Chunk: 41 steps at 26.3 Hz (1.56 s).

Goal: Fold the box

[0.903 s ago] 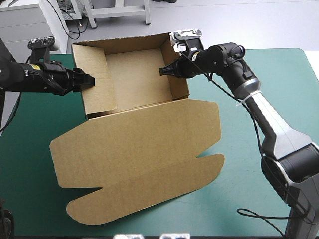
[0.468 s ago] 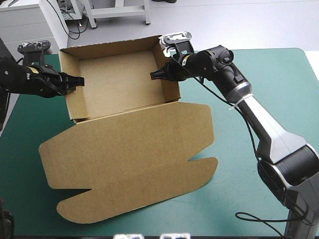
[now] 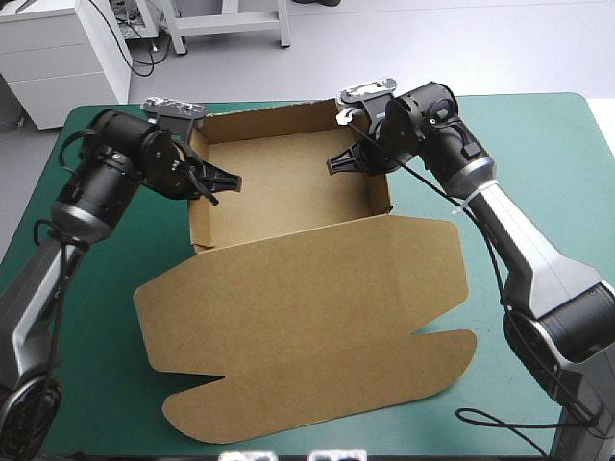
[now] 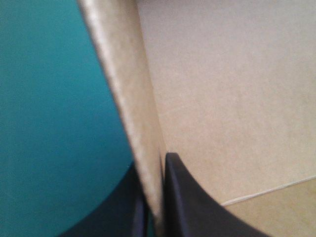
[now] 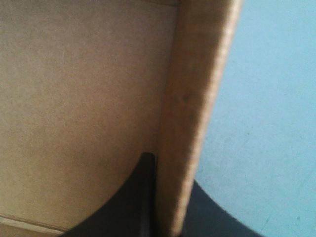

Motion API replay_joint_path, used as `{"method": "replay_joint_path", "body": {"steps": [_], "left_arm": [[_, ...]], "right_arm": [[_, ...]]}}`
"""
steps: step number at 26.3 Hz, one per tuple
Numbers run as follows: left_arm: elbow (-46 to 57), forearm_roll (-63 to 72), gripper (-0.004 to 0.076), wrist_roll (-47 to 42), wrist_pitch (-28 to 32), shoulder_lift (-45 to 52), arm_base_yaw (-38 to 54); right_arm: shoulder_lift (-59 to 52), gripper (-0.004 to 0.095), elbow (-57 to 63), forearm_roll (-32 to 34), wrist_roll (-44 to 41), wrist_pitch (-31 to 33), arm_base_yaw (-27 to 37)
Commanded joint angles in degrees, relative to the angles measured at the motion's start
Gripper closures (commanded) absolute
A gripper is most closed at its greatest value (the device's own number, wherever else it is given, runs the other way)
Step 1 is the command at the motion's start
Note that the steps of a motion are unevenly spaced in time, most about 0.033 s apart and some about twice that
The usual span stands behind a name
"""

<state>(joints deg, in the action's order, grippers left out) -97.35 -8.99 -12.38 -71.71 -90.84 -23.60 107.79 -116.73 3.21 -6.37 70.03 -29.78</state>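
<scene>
The brown box (image 3: 288, 187) was held up as an open tray above the far half of the teal-green surface (image 3: 548, 173), its lid (image 3: 307, 327) flat toward the near edge. My left claw (image 3: 229, 181) pinched the tray's left wall (image 4: 133, 98); my right claw (image 3: 338, 163) pinched its right wall (image 5: 192, 98).

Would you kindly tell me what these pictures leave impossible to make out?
1. Left wrist view: the box wall, pinched in the left tool, partly covers its outer finger; most of the box is out of frame.
2. Right wrist view: the wall likewise covers part of the right tool.
3. High view: the flat lid hides the teal-green cover beneath it.
</scene>
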Motion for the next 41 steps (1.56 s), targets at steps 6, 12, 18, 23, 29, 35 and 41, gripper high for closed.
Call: {"method": "replay_joint_path", "body": {"steps": [6,12,18,23,29,35,41], "left_arm": [[-1.4,-0.1,0.0731,-0.4,5.1,-5.8,-2.6],[-1.4,0.4,0.0731,-0.8,4.0,-9.2,-2.6],[-1.4,3.0,0.0731,-0.6,3.8,-12.2,-2.6],[-1.4,2.9,0.0731,-0.6,2.4,-14.6,-2.5],[-1.4,2.7,0.0731,0.8,2.9,-16.8,-2.5],[-1.4,2.7,0.0730,1.6,3.0,-18.1,-2.5],[-1.4,-1.3,0.0565,7.5,-0.8,-18.5,-2.5]], "right_arm": [[-2.1,0.0922,4.5,-5.8,-2.6,1.5,-0.4],[-1.7,0.0922,13.8,-7.5,-3.8,-0.3,0.9],[-1.7,0.0922,15.9,-7.6,-4.3,-3.1,1.0],[-1.7,0.0921,15.9,-4.0,-4.3,-3.1,1.0],[-1.7,0.0920,15.9,2.5,-6.7,-1.9,1.0],[0.6,0.0666,15.9,2.8,-7.3,0.0,1.0],[2.6,0.0393,14.2,4.5,-8.8,1.5,1.0]]}}
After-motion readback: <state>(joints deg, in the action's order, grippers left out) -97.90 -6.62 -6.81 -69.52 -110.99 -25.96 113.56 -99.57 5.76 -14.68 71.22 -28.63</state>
